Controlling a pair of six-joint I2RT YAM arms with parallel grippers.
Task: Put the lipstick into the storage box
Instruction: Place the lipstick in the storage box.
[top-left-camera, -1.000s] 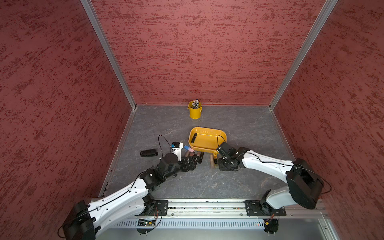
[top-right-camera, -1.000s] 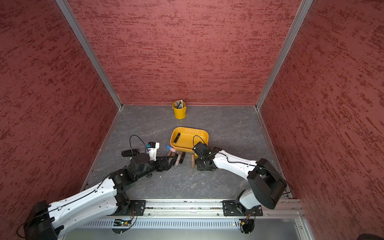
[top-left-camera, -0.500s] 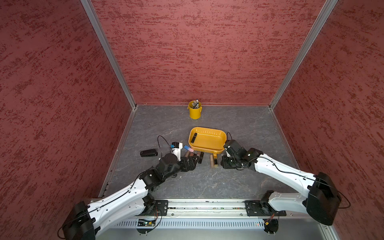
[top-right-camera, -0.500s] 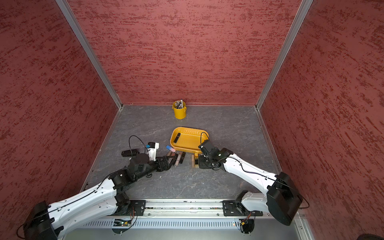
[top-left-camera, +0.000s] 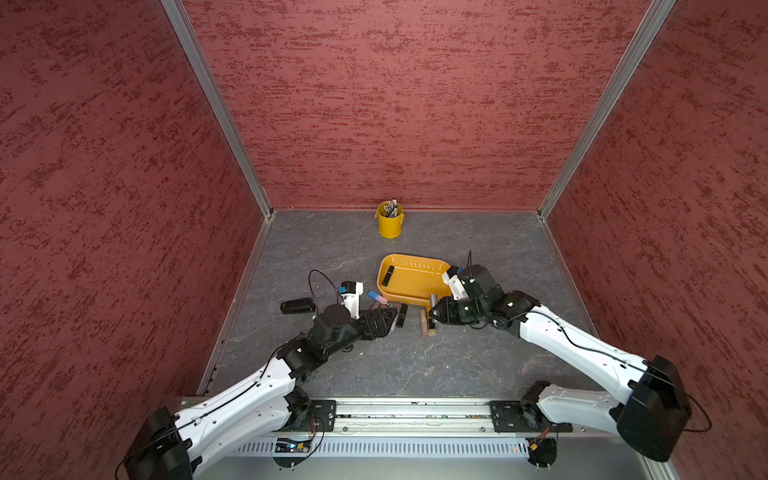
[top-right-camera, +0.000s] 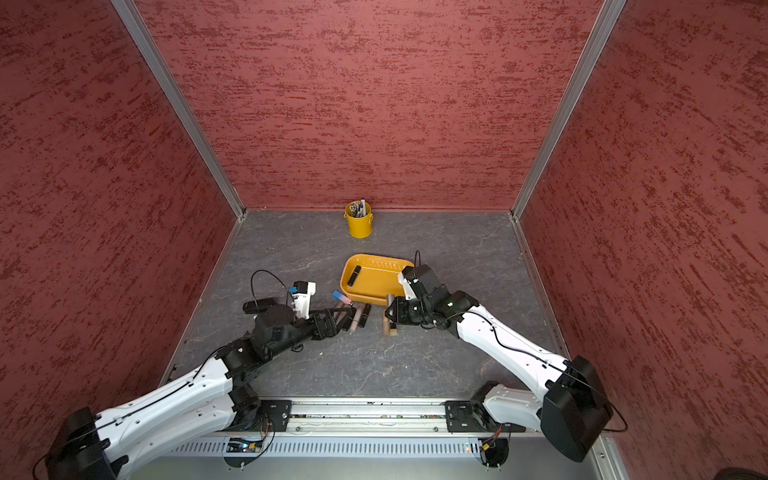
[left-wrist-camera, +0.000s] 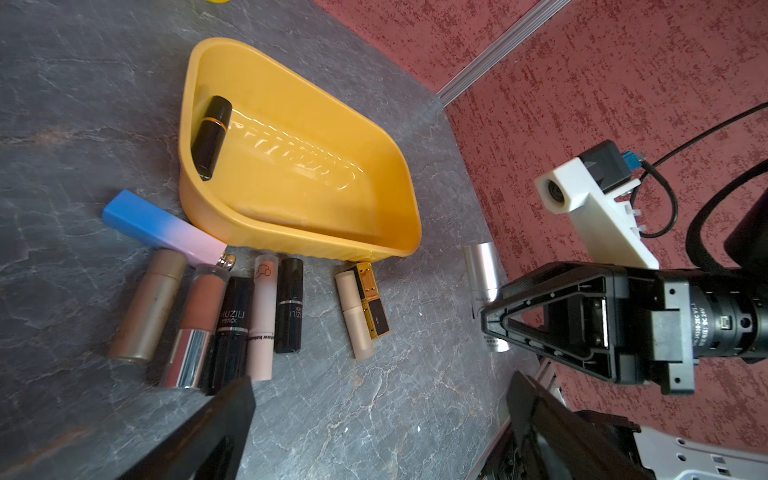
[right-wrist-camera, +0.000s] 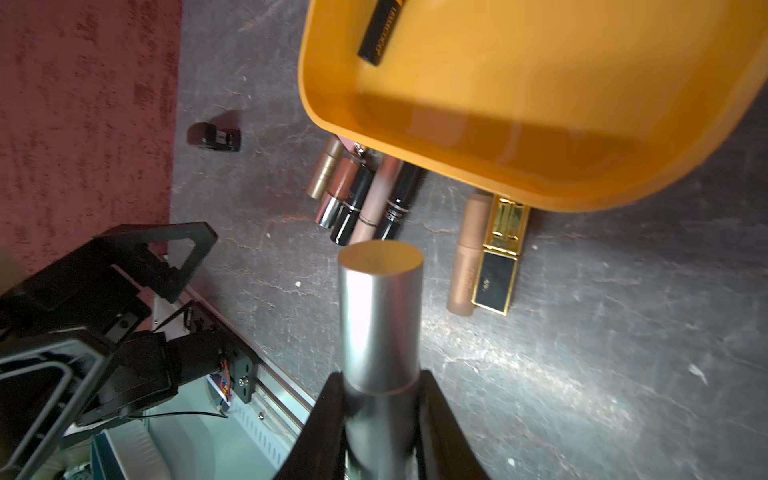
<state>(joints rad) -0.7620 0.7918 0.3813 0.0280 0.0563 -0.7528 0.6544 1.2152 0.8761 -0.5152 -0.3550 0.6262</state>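
Done so far: one black lipstick (left-wrist-camera: 211, 137) lies in the box (left-wrist-camera: 299, 239), with nothing else in it. The right gripper (right-wrist-camera: 380, 380) is clamped on a silver lipstick (right-wrist-camera: 380, 316), which looks lifted off the table just beside the box's near rim and not yet inside, so the carry and drop are left. The left gripper (left-wrist-camera: 380, 386) is wide open and empty near the row of lipsticks (left-wrist-camera: 232, 316) left on the table; the bucket (top-left-camera: 390, 226) at the back holds pens.

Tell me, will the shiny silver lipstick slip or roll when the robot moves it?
Probably slippery: the silver lipstick looks smooth and glossy, pinched only near one end by the right gripper's jaws. Likely stiff, like a hard tube. It's round, so it may roll once dropped in the storage box.
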